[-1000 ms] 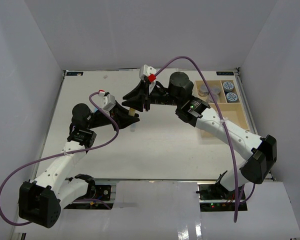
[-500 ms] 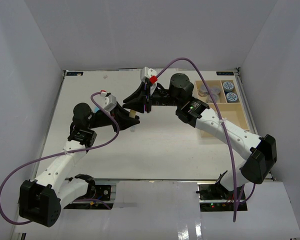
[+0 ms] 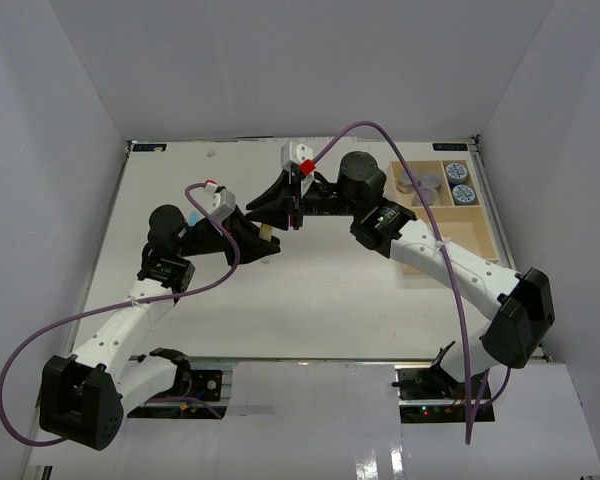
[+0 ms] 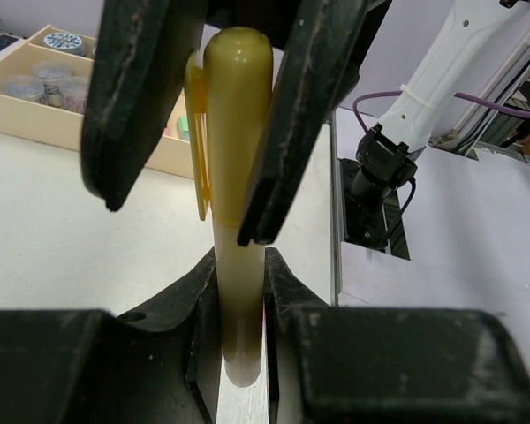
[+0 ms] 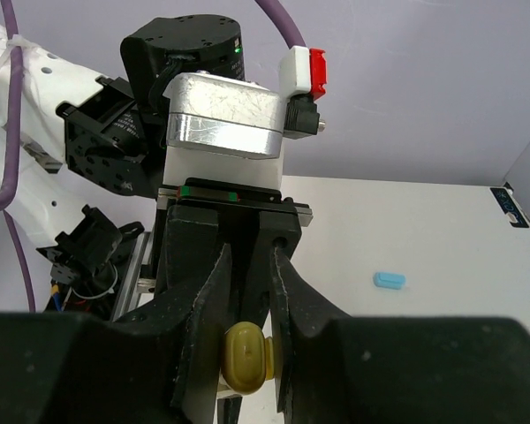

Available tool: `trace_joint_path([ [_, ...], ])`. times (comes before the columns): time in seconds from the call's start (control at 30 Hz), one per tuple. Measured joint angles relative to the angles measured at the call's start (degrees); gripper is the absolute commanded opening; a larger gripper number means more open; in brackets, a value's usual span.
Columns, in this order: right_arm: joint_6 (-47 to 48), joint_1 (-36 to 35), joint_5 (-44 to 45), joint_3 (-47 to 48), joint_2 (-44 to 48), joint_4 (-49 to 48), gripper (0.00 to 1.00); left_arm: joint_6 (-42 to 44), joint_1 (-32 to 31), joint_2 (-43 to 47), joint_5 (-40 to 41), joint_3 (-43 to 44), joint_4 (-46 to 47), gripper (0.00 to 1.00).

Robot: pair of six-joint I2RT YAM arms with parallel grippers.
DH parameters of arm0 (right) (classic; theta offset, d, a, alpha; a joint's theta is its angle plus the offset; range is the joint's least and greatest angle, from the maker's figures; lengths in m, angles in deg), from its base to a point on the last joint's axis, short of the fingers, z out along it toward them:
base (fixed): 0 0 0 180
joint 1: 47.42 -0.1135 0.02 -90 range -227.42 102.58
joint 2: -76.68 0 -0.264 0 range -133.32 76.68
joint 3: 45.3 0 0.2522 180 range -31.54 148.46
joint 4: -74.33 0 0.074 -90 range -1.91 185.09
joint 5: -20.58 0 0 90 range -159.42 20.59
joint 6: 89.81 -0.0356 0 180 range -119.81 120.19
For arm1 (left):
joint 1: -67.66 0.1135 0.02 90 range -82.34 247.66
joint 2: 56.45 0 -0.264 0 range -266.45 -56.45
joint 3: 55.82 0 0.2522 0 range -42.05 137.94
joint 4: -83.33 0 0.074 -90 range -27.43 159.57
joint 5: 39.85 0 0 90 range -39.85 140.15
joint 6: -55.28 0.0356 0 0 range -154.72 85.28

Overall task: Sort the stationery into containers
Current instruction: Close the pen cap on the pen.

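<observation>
A yellow marker [image 4: 237, 132] with a cream barrel is held above the middle of the table [image 3: 310, 290]. My left gripper [image 4: 240, 265] is shut on its barrel, and also shows in the top view [image 3: 270, 240]. My right gripper [image 5: 250, 265] closes round the yellow cap [image 5: 247, 356] from the other end, its fingers against both sides. It shows in the top view [image 3: 254, 207] too. The wooden tray [image 3: 460, 240] lies at the right and holds clear tubs [image 3: 420, 182] and blue-and-white round tubs. A blue block [image 5: 389, 280] lies loose on the table.
The tray [image 4: 35, 119] shows far left in the left wrist view, with tubs [image 4: 64, 40] and a green piece [image 4: 184, 126] inside. Purple cables loop over both arms [image 3: 370, 130]. White walls close the table at back and sides.
Both grippers have shifted slightly together, staying joined at the marker. The right gripper's fingers have settled closer round the cap.
</observation>
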Motion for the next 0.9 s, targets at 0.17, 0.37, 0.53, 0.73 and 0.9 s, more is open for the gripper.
trace_joint_path([
  [0.17,-0.13,-0.02,0.39,-2.12,0.11,-3.21,0.17,-0.94,0.00,-0.39,-0.33,-0.09,0.00,0.00],
  [0.37,-0.04,-0.13,1.62,-4.09,0.79,-5.29,0.15,-0.39,0.00,-0.37,0.59,-0.09,-0.37,0.00],
  [0.53,0.74,-0.24,2.78,-5.18,1.44,-5.42,0.14,0.22,-0.11,-0.37,1.07,-0.07,-0.94,0.00],
  [0.73,2.08,-0.33,3.08,-5.97,2.03,-5.11,0.15,0.55,-0.26,-0.44,0.94,-0.04,-1.57,0.00],
  [0.9,2.80,-0.59,3.08,-5.53,2.54,-3.48,0.21,1.16,-0.44,-0.44,0.02,-0.04,-2.21,0.01],
])
